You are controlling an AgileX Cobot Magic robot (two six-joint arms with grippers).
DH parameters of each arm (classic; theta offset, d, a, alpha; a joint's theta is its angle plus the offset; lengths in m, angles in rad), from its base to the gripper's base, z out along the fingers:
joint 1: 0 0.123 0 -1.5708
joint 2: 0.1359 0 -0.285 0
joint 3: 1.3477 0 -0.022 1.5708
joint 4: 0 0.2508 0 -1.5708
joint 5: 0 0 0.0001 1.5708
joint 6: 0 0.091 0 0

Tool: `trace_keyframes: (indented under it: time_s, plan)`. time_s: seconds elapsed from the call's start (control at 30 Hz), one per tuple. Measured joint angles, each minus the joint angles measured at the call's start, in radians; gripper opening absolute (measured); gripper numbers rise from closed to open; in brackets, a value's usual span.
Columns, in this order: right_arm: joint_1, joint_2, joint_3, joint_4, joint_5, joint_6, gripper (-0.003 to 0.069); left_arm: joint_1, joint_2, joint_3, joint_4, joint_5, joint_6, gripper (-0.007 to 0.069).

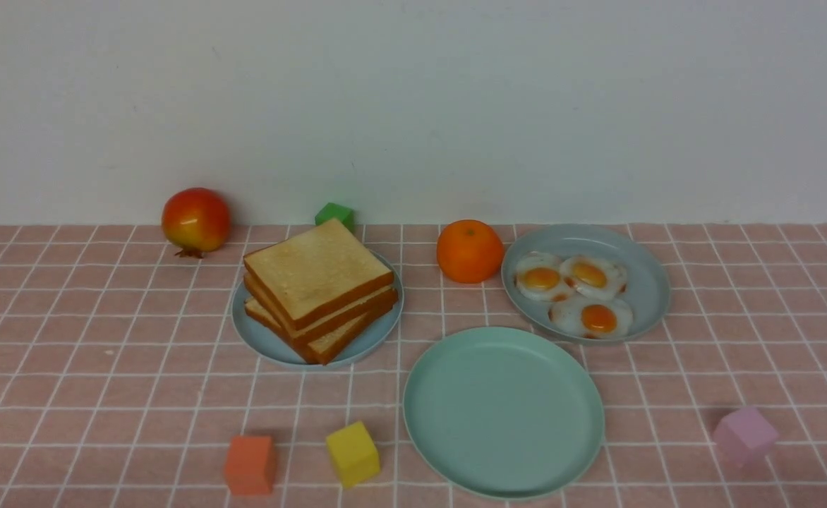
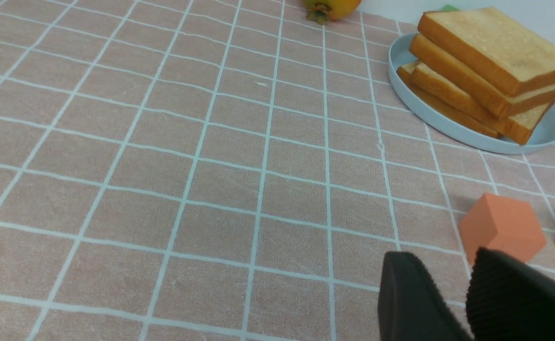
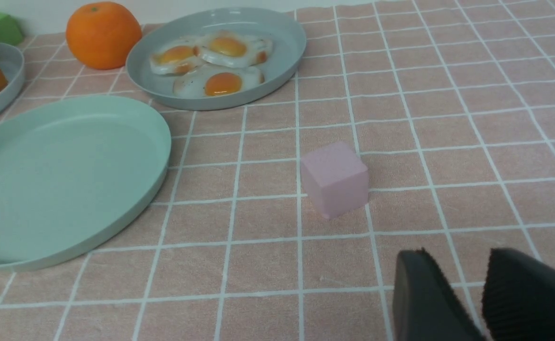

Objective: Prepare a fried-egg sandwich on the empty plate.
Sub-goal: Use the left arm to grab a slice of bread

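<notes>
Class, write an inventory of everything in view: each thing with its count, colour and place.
bread slices: several, golden with brown crusts, stacked on the left plate
fried eggs: three, white and orange, on the right plate
mint-green plate: one, front centre, empty
blue-grey plates: two, behind it, left and right
orange: one, orange, between those plates
pomegranate: one, red-yellow, back left
blocks: four; orange and yellow front left, pink front right, green behind the bread
tablecloth: one, pinkish with white grid, underneath
wall: one, pale, behind
grippers: two, dark, fingers apart, wrist views

Stacked toast slices, three fried eggs, mint-green plate
</notes>
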Motion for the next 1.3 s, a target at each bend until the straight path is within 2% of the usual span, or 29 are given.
trace_keyframes:
  time_s: [0.23,0.33,0.4,0.43,0.5,0.53,0.57,0.67,0.73,0.8,0.97,1.03,1.07,1.17,1.2,1.27,1.3]
  plan:
    - [0.0,0.0,0.0,0.0,0.0,0.0,0.0239,0.0,0.0,0.0,0.0,-0.001,0.0,0.0239]
    - [0.0,0.0,0.0,0.0,0.0,0.0,0.0239,0.0,0.0,0.003,-0.036,-0.033,-0.02,0.0239]
    - [0.0,0.0,0.0,0.0,0.0,0.0,0.0239,0.0,0.0,0.008,-0.185,-0.087,-0.107,0.0239]
    - [0.0,0.0,0.0,0.0,0.0,0.0,0.0239,0.0,0.0,0.008,-0.217,-0.098,-0.116,0.0239]
    - [0.0,0.0,0.0,0.0,0.0,0.0,0.0239,0.0,0.0,0.009,-0.43,-0.174,-0.23,0.0239]
    - [0.0,0.0,0.0,0.0,0.0,0.0,0.0239,0.0,0.0,0.009,-0.461,-0.184,-0.237,0.0239]
    - [0.0,0.0,0.0,0.0,0.0,0.0,0.0239,0.0,0.0,0.009,-0.567,-0.219,-0.273,0.0239]
    - [0.0,0.0,0.0,0.0,0.0,0.0,0.0239,0.0,0.0,0.009,-0.654,-0.273,-0.282,0.0239]
    - [0.0,0.0,0.0,0.0,0.0,0.0,0.0239,0.0,0.0,0.005,-0.704,-0.301,-0.277,0.0213]
    - [0.0,0.0,0.0,0.0,0.0,0.0,0.0239,0.0,0.0,-0.037,-0.7,-0.24,-0.228,0.016]
    - [0.0,0.0,0.0,0.0,0.0,0.0,0.0239,0.0,0.077,-0.257,-0.581,0.009,0.061,0.0012]
    - [0.0,0.0,0.0,0.0,0.0,0.0,0.0239,-0.007,0.156,-0.341,-0.545,0.094,0.149,0.0013]
    - [0.0,0.0,0.0,0.0,0.0,0.0,0.0239,-0.021,0.289,-0.445,-0.509,0.203,0.231,0.0013]
    - [0.0,0.0,0.0,0.0,0.0,0.0,0.0239,-0.048,0.429,-0.55,-0.464,0.318,0.27,0.0013]
    - [0.0,0.0,0.0,0.0,0.0,0.0,0.0239,-0.092,0.533,-0.628,-0.421,0.385,0.282,0.0013]
    - [0.0,0.0,0.0,0.0,0.0,0.0,0.0239,-0.122,0.602,-0.671,-0.399,0.401,0.289,0.0013]
    - [0.0,0.0,0.0,0.0,0.0,0.0,0.0239,-0.171,0.672,-0.713,-0.37,0.401,0.292,0.0013]
